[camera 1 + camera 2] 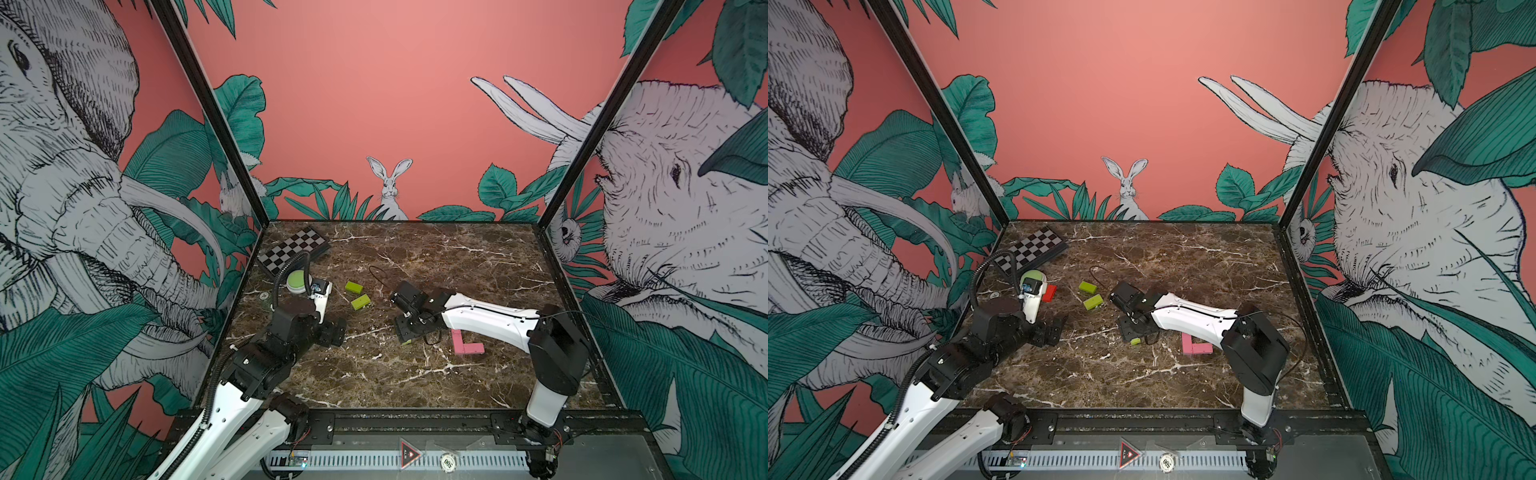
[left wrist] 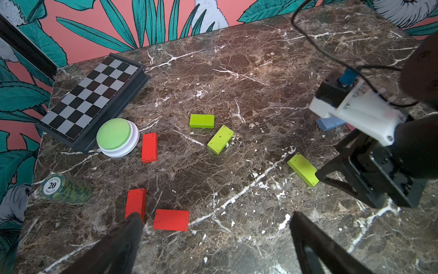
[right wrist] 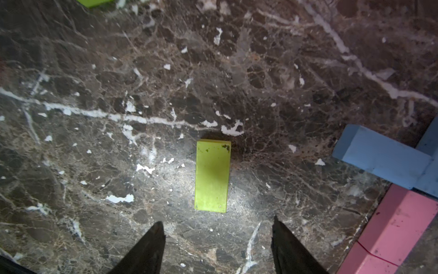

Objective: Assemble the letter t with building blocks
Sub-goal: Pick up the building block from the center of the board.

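Just ahead of the right tool point(image 3: 219, 227), a lime green block point(image 3: 212, 175) lies flat on the marble desk point(image 3: 94, 71). Its long side points away from the tool and its near end stops just short of the fingertips. That tool's two black fingers stand apart with nothing between them. In both top views the tool hangs low over this block, so that only a corner of it shows.

Near the same tool, on the right arm's outer side, a light blue block point(image 3: 379, 159) butts crosswise against a second blue piece. Touching these are the pink blocks point(image 3: 398, 220), which in a top view form an L point(image 1: 465, 345) partly hidden behind the right forearm.

The left tool point(image 2: 215, 215) hangs over bare desk, well apart from the right one, its fingers spread wide and empty. Beside one of its fingertips lie two red blocks: one point(image 2: 135, 204) is partly covered by the fingertip and the other point(image 2: 171, 220) lies flat just next to it. A stack of poker chips point(image 2: 64, 188) stands upright a little beyond them, near the side wall.

Farther out from both tools, two more lime green blocks point(image 2: 202, 121) point(image 2: 220, 140) lie close together at an angle; I cannot tell if they touch. A third red block point(image 2: 149, 147) lies just beside the green-topped white button point(image 2: 116, 136). Behind the button, farthest from the tools, the chequered board point(image 2: 92, 99) sits in the desk's far corner.
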Robot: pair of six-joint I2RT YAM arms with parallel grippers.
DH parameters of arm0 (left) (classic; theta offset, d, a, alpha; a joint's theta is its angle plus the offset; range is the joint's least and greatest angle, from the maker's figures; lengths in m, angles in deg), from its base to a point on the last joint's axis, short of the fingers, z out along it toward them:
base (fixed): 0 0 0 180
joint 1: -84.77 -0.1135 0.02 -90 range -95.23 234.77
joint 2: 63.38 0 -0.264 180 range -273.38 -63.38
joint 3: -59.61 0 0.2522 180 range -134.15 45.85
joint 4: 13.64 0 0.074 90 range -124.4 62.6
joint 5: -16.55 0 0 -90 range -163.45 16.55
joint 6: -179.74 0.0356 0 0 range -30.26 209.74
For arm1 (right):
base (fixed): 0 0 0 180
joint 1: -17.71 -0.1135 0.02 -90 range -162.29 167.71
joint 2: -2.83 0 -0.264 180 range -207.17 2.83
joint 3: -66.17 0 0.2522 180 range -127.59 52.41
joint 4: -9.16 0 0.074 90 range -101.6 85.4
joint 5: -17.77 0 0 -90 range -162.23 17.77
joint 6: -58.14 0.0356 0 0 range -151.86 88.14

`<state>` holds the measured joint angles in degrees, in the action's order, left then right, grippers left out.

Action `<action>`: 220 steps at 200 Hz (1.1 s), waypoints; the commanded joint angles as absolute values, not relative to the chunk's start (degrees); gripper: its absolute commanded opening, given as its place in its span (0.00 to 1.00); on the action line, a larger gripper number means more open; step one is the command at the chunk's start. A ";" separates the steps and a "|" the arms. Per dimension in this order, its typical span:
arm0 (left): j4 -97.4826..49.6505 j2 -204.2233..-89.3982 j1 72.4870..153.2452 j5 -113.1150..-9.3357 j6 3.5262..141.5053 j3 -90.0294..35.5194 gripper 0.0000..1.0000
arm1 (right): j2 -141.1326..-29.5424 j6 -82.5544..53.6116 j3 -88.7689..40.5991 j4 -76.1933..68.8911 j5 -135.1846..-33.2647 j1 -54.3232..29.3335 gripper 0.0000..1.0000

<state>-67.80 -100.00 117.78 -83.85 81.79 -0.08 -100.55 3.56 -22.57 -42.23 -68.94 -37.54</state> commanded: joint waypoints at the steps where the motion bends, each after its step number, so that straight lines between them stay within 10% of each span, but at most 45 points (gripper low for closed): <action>1: -68.62 -99.55 118.00 -84.66 81.86 -1.16 0.99 | -102.38 5.50 -25.12 -43.15 -65.82 -38.36 0.67; 220: -68.71 -99.59 118.02 -84.62 81.90 -1.13 0.99 | -110.87 7.54 -27.05 -40.92 -66.37 -38.74 0.40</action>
<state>-67.80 -100.00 117.78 -84.48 81.79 -0.08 -109.97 6.95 -25.79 -41.11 -66.88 -38.45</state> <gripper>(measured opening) 0.991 0.407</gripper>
